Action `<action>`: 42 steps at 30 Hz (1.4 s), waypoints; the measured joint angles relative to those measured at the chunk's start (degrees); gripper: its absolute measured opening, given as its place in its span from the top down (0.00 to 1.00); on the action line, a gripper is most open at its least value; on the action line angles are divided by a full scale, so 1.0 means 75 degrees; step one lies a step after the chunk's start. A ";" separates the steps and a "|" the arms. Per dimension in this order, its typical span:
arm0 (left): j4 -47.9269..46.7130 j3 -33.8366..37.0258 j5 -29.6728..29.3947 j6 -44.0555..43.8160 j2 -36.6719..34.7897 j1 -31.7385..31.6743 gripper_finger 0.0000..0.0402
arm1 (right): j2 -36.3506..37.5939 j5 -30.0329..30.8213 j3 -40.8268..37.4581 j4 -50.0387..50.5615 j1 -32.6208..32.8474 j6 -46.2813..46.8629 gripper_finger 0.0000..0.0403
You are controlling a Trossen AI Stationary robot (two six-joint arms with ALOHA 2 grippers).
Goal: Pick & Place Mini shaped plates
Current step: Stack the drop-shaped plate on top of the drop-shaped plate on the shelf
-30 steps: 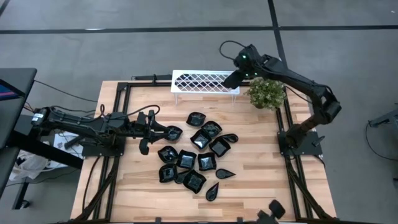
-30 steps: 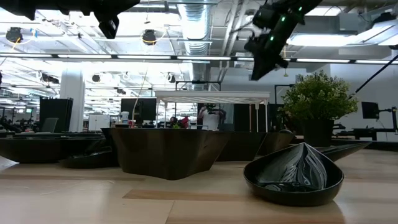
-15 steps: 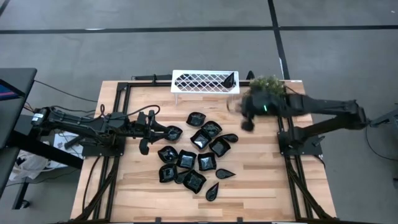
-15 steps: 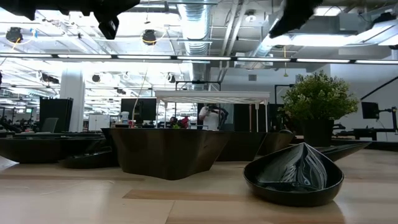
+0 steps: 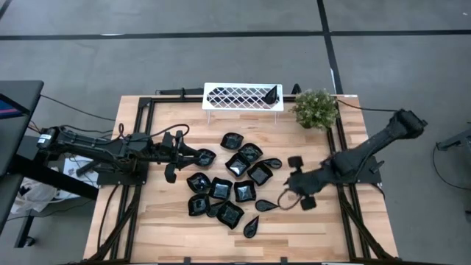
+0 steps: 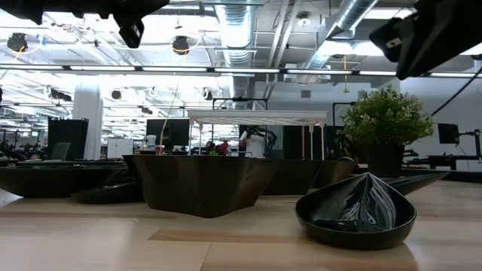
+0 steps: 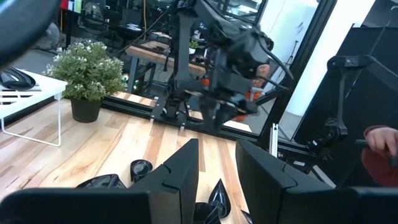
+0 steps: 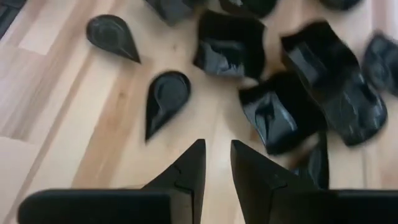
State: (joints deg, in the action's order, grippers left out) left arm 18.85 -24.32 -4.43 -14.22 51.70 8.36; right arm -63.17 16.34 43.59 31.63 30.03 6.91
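- Plates (image 5: 232, 184) — glossy black, stiff, likely slick and chippable; best pinched at the rim.
- Right gripper (image 5: 298, 193) — narrow, empty, beside the plates.
- Left gripper (image 5: 175, 154) — part-open, empty, beside the plates.

Right arm (image 7: 233, 56) blurred; person's sleeve (image 7: 380, 152) cut off by edge.

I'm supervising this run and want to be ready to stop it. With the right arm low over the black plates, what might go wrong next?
1. The teardrop plate ahead of the right jaws lies flat and glossy, so its low rim may slip out of a pinch.
2. The neighbouring plates crowd together, so a descent could knock them.
3. On the white tray, one plate sits at the end nearest the plant; a placement there might bump either.
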 joint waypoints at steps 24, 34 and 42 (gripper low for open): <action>0.0006 0.0099 0.0000 -0.0563 0.0029 0.0128 0.73 | -0.2583 0.0031 0.0456 -0.1064 -0.0060 -0.1307 0.83; 0.0086 0.0099 -0.0003 -0.0517 0.0029 0.0178 0.73 | -0.2111 0.1991 0.0463 0.0786 -0.0222 0.0933 0.83; 0.0367 0.0099 -0.0003 0.0055 0.0029 0.0175 0.73 | -0.0897 0.1517 0.0353 0.0934 -0.1809 0.0855 0.83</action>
State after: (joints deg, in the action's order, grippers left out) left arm 21.61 -23.57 -4.45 -13.80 51.92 9.67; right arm -69.90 27.71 46.24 38.63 16.46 13.33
